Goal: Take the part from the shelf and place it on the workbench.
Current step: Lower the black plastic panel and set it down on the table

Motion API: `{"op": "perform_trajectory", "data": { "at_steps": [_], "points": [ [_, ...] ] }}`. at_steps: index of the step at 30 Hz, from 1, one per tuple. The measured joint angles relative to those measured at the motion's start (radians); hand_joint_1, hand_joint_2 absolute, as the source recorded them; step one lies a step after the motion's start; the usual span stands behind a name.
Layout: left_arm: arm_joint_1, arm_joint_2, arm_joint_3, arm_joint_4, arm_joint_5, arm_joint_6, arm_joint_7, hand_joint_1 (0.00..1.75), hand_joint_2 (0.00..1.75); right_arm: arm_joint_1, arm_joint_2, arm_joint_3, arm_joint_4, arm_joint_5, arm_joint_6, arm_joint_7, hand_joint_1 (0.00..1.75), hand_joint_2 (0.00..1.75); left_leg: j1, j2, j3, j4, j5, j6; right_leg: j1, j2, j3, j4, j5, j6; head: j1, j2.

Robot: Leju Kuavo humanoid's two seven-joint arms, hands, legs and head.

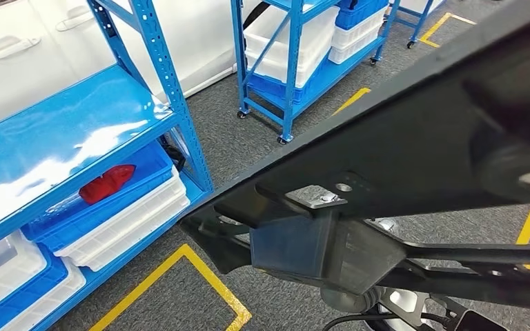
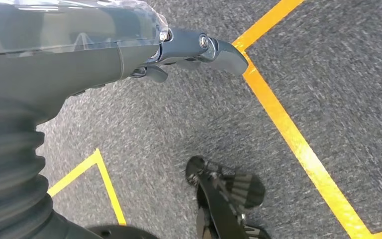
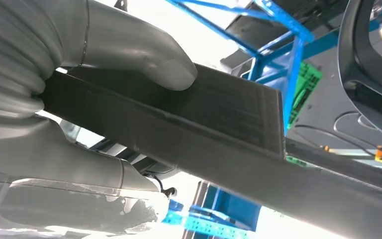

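Beside blue shelf (image 1: 76, 138), right hand (image 3: 104, 74) is gripping black part (image 1: 400, 138); left hand (image 2: 129, 50) hanging empty, fingers w/ nothing in them. Carry step probably; next needs workbench found.

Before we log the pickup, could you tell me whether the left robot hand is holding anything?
No, the left robot hand hangs over bare floor, holding nothing.

A red object (image 1: 107, 183) lies in a blue bin (image 1: 121, 200) above white bins (image 1: 128, 231).
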Motion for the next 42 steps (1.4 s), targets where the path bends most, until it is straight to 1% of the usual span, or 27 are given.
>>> {"op": "perform_trajectory", "data": {
  "at_steps": [1,2,3,5,7,9,11,13,15,16,17,19,21,22,24,25,27,29,30,31,32,33,35,37,38,40,42],
  "points": [
    [0.001,0.000,0.002,0.000,-0.001,0.000,-0.002,0.00,1.75,-0.002,-0.001,0.002,0.002,-0.001,-0.003,0.000,1.43,1.75,0.000,-0.001,-0.006,0.008,0.010,0.001,0.001,0.014,-0.001,0.001,0.001,0.000,0.000,0.000],
    [0.001,0.000,0.003,0.000,-0.002,-0.002,-0.005,0.00,1.75,-0.004,-0.001,0.005,0.005,-0.002,-0.008,0.000,1.43,1.75,0.000,-0.004,0.009,-0.028,0.041,0.002,0.001,0.028,-0.001,0.003,0.001,0.001,0.000,0.000],
    [0.000,0.000,0.004,0.000,-0.002,-0.003,-0.006,0.00,1.75,-0.008,-0.002,0.008,0.006,-0.003,-0.014,0.000,1.43,1.75,0.002,-0.015,0.039,-0.096,0.083,0.005,0.001,0.041,-0.001,0.005,0.001,0.003,0.000,0.000],
    [-0.001,0.000,0.005,0.000,-0.004,-0.007,-0.008,0.00,1.75,-0.016,-0.002,0.015,0.009,-0.008,-0.028,0.000,1.43,1.75,0.007,-0.067,0.097,-0.230,0.138,0.009,0.001,0.066,-0.004,0.011,0.003,0.011,0.000,0.000],
    [-0.002,0.000,0.006,0.000,-0.005,-0.008,-0.007,0.00,1.75,-0.022,-0.002,0.023,0.011,-0.012,-0.036,0.001,1.43,1.75,0.007,-0.098,0.114,-0.276,0.143,0.015,-0.001,0.089,-0.013,0.013,0.008,0.024,0.000,0.000],
    [-0.004,-0.001,0.006,0.000,-0.006,-0.009,-0.006,0.00,1.75,-0.025,-0.003,0.028,0.012,-0.015,-0.039,0.001,1.43,1.75,0.007,-0.077,0.115,-0.280,0.149,0.025,-0.004,0.111,-0.021,0.010,0.015,0.038,0.000,0.000],
    [-0.006,-0.003,0.006,0.000,-0.006,-0.009,-0.006,0.00,1.75,-0.029,-0.004,0.030,0.012,-0.016,-0.041,0.001,1.43,1.75,0.010,-0.049,0.118,-0.290,0.158,0.040,0.000,0.079,-0.040,0.042,-0.007,0.048,0.000,0.000],
    [-0.005,-0.003,0.007,0.000,-0.006,-0.009,-0.006,0.00,1.75,-0.034,-0.005,0.033,0.013,-0.018,-0.043,0.001,1.43,1.75,0.007,-0.019,0.117,-0.295,0.162,0.050,0.002,0.012,-0.093,0.155,-0.070,0.052,0.000,0.000],
    [-0.002,-0.003,0.007,0.000,-0.006,-0.009,-0.005,0.00,1.75,-0.036,-0.006,0.034,0.016,-0.018,-0.044,0.001,1.43,1.75,0.002,0.012,0.115,-0.295,0.161,0.052,0.000,-0.018,-0.153,0.285,-0.122,0.056,0.000,0.000],
    [-0.002,-0.003,0.007,0.000,-0.006,-0.009,-0.005,0.00,1.75,-0.036,-0.007,0.035,0.018,-0.020,-0.044,0.001,1.43,1.75,0.000,0.027,0.114,-0.294,0.160,0.052,-0.002,-0.023,-0.162,0.309,-0.124,0.057,0.000,0.000],
    [-0.002,-0.003,0.007,0.000,-0.005,-0.009,-0.005,0.00,1.75,-0.036,-0.007,0.037,0.020,-0.022,-0.044,0.001,1.43,1.75,-0.001,0.041,0.115,-0.294,0.160,0.051,-0.003,-0.027,-0.149,0.289,-0.108,0.056,0.000,0.000],
    [-0.005,-0.003,0.007,0.000,-0.005,-0.009,-0.005,0.00,1.75,-0.043,-0.008,0.042,0.024,-0.030,-0.046,0.001,1.43,1.75,-0.003,0.062,0.118,-0.294,0.157,0.047,0.000,-0.058,-0.068,0.150,-0.049,0.049,0.000,0.000],
    [-0.006,-0.004,0.008,0.000,-0.003,-0.010,-0.005,0.00,1.75,-0.057,-0.007,0.054,0.029,-0.039,-0.050,0.001,1.43,1.75,-0.008,0.080,0.122,-0.291,0.151,0.038,0.010,-0.093,-0.005,0.032,-0.017,0.036,0.000,0.000],
    [-0.007,-0.004,0.009,0.000,-0.002,-0.011,-0.004,0.00,1.75,-0.063,-0.007,0.060,0.031,-0.041,-0.052,0.001,1.43,1.75,-0.010,0.089,0.123,-0.291,0.149,0.033,0.014,-0.100,0.005,0.010,-0.016,0.030,0.000,0.000],
    [-0.008,-0.004,0.010,0.000,0.000,-0.011,-0.003,0.00,1.75,-0.067,-0.007,0.071,0.035,-0.045,-0.055,0.001,1.43,1.75,-0.011,0.105,0.126,-0.292,0.146,0.022,0.016,-0.079,0.002,0.006,-0.013,0.019,0.000,0.000],
    [-0.010,-0.004,0.010,0.000,0.000,-0.011,-0.001,0.00,1.75,-0.068,-0.007,0.076,0.036,-0.046,-0.056,0.001,1.43,1.75,-0.009,0.096,0.126,-0.287,0.139,0.017,0.014,-0.069,0.003,0.002,-0.011,0.014,0.000,0.000],
    [-0.010,-0.005,0.010,0.000,-0.002,-0.009,0.000,0.00,1.75,-0.074,-0.006,0.085,0.037,-0.050,-0.060,0.001,1.43,1.75,-0.004,0.049,0.102,-0.225,0.096,0.009,0.007,-0.048,0.005,-0.005,-0.005,0.002,0.000,0.000],
    [-0.005,-0.006,0.010,0.000,-0.009,-0.004,0.001,0.00,1.75,-0.078,-0.004,0.093,0.040,-0.053,-0.065,0.001,1.43,1.75,-0.002,0.007,0.038,-0.084,0.026,0.004,0.007,-0.025,0.003,-0.006,-0.003,-0.003,0.000,0.000],
    [-0.003,-0.006,0.010,0.000,-0.012,-0.001,0.001,0.00,1.75,-0.078,-0.003,0.096,0.042,-0.053,-0.067,0.001,1.43,1.75,-0.002,0.001,0.005,-0.019,0.003,0.002,0.008,-0.011,0.002,-0.005,-0.003,-0.004,0.000,0.000],
    [-0.001,-0.006,0.010,0.000,-0.013,0.002,0.001,0.00,1.75,-0.077,-0.003,0.098,0.044,-0.054,-0.068,0.001,1.43,1.75,-0.002,-0.001,-0.014,0.016,0.000,0.001,0.008,0.004,0.002,-0.004,-0.003,-0.004,0.000,0.000],
    [0.000,-0.006,0.011,0.000,-0.013,0.004,0.000,0.00,1.75,-0.076,-0.003,0.099,0.045,-0.054,-0.068,0.001,1.43,1.75,-0.002,-0.002,-0.014,0.008,0.019,0.002,0.008,0.018,0.002,-0.002,-0.003,-0.004,0.000,0.000],
    [0.000,-0.006,0.011,0.000,-0.010,0.007,0.001,0.00,1.75,-0.076,-0.003,0.100,0.046,-0.054,-0.068,0.001,1.43,1.75,-0.001,-0.006,0.005,-0.041,0.055,0.003,0.007,0.032,0.003,0.000,-0.003,-0.003,0.000,0.000],
    [-0.001,-0.006,0.012,0.000,-0.005,0.011,0.001,0.00,1.75,-0.075,-0.003,0.100,0.047,-0.054,-0.063,0.001,1.43,1.75,0.004,-0.047,0.066,-0.183,0.128,0.005,0.008,0.058,0.004,0.005,-0.005,0.002,0.000,0.000],
    [-0.001,-0.006,0.014,0.000,0.000,0.013,0.002,0.00,1.75,-0.076,-0.001,0.101,0.049,-0.054,-0.055,0.001,1.43,1.75,0.008,-0.092,0.099,-0.264,0.153,0.009,0.007,0.082,-0.005,0.011,-0.003,0.014,0.000,0.000],
    [-0.001,-0.007,0.015,0.000,0.002,0.014,0.002,0.00,1.75,-0.075,0.000,0.101,0.050,-0.054,-0.051,0.001,1.43,1.75,0.008,-0.099,0.101,-0.272,0.150,0.013,0.005,0.094,-0.011,0.012,0.000,0.021,0.000,0.000],
    [-0.001,-0.009,0.017,0.000,0.005,0.015,-0.002,0.00,1.75,-0.072,0.002,0.101,0.053,-0.052,-0.042,0.001,1.43,1.75,0.008,-0.076,0.103,-0.278,0.155,0.025,0.003,0.108,-0.019,0.014,0.003,0.034,0.000,0.000],
    [-0.002,-0.011,0.019,0.000,0.006,0.014,-0.011,0.00,1.75,-0.068,0.002,0.101,0.055,-0.046,-0.031,0.001,1.43,1.75,0.008,-0.047,0.106,-0.286,0.162,0.041,0.006,0.064,-0.045,0.063,-0.028,0.042,0.000,0.000]
  ]
}}
